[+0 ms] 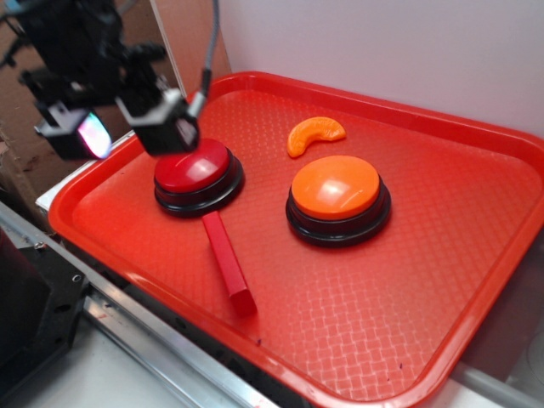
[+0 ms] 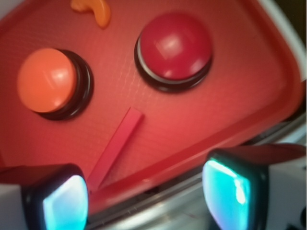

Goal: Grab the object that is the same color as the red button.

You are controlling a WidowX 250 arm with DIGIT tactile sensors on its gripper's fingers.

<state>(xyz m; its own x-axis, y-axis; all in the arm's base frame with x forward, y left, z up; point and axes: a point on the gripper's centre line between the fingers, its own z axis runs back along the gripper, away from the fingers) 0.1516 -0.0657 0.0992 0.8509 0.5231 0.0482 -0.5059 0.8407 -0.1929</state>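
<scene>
The object, a long thin red block point(image 1: 228, 262), lies flat on the red tray point(image 1: 442, 280) just in front of the red button point(image 1: 193, 165), a dark red dome on a black base. In the wrist view the block point(image 2: 116, 145) runs diagonally below the red button point(image 2: 174, 46). My gripper point(image 1: 119, 127) hovers above the tray's left rim, beside and above the red button. It is open: its glowing pads point(image 2: 67, 203) stand wide apart with nothing between them, and the gripper point(image 2: 146, 199) frames the tray's near rim.
An orange dome button point(image 1: 337, 189) on a black base stands mid-tray, and an orange curved wedge point(image 1: 313, 135) lies behind it. A metal rail point(image 1: 127, 327) runs along the tray's front-left edge. A white wall rises behind the tray.
</scene>
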